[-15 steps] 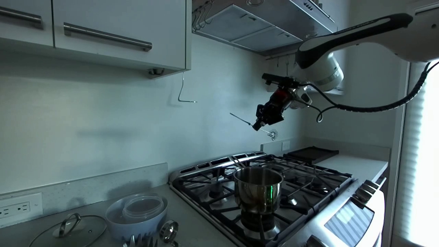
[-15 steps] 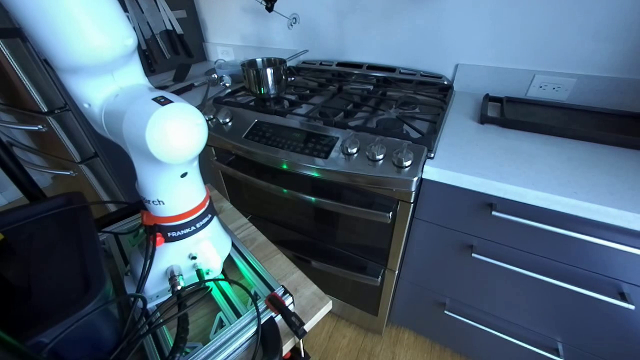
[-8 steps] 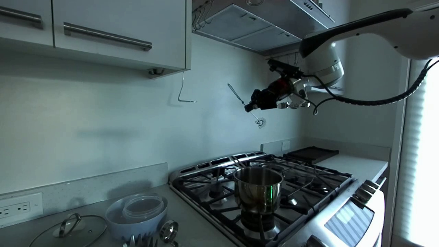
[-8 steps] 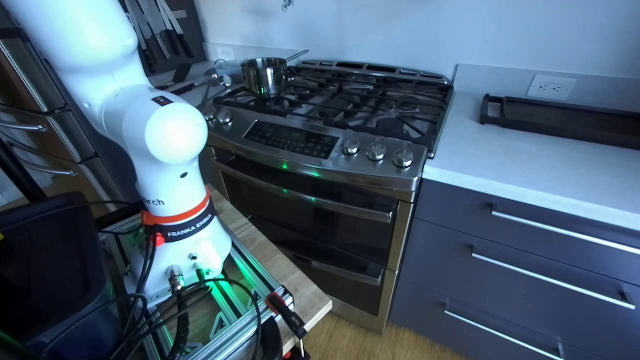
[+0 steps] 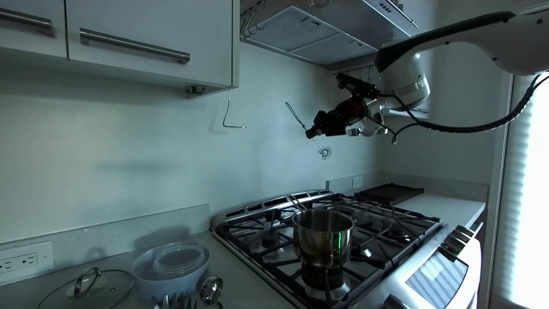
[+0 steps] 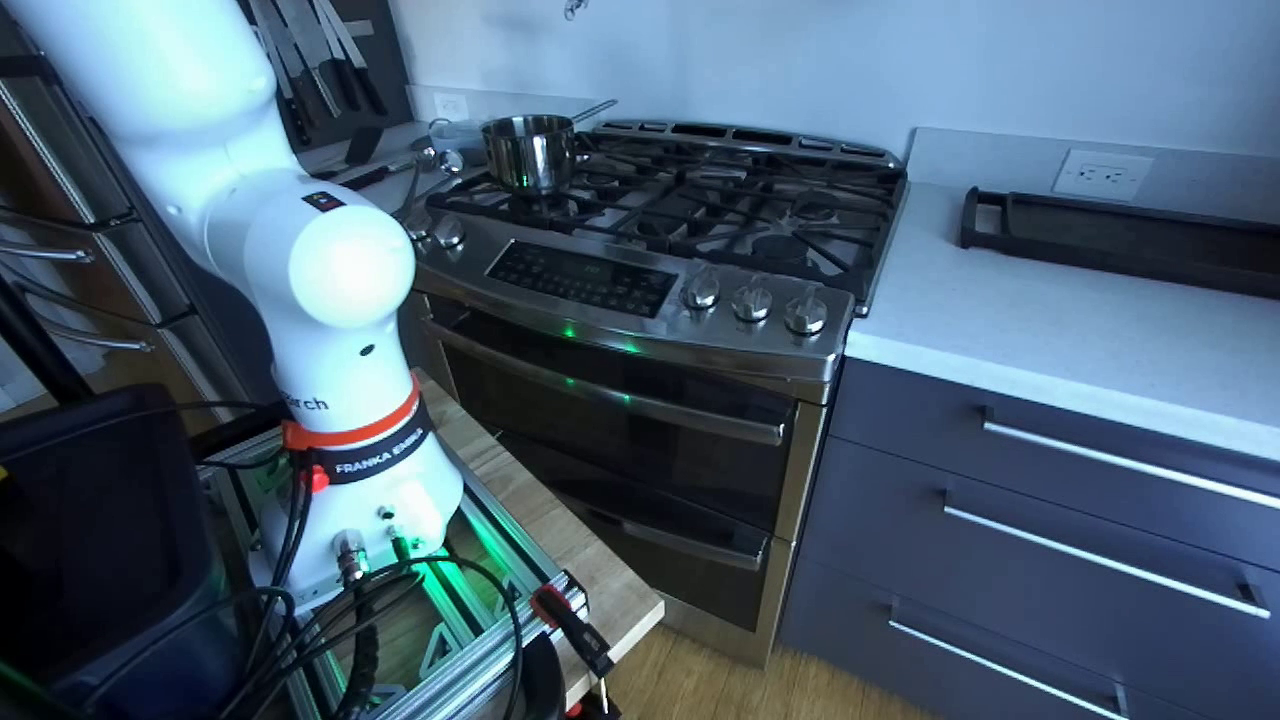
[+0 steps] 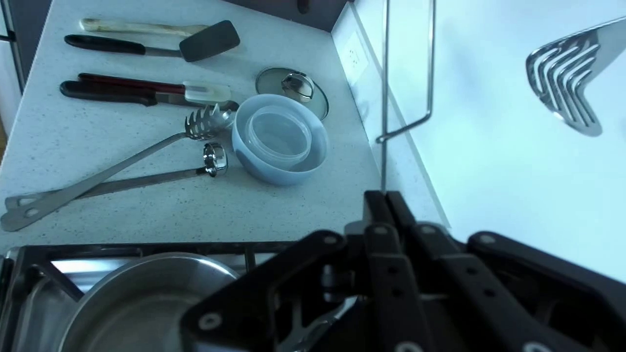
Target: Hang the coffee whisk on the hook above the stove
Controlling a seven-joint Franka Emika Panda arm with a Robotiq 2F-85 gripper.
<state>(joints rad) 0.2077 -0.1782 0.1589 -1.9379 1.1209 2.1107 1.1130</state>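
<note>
My gripper is shut on the thin metal rod of the coffee whisk, in the air over the back of the stove. The whisk is tilted, its narrow handle loop up and its coiled head down below the fingers. In the wrist view my gripper is closed with the whisk's rod and wire loop rising from its tips; the head is hidden. Only the head shows at the top of an exterior view. Several thin hooks hang at the left of the range hood.
A slotted turner hangs beside the wall, edge-on in an exterior view. A steel pot stands on the near left burner. Bowls, a glass lid and utensils lie on the counter. A cabinet overhangs at left.
My gripper has risen and swung from pointing steeply down to nearer level. The whisk has gone up with it and stands steeper, loop higher. In the last half second it barely moved.
</note>
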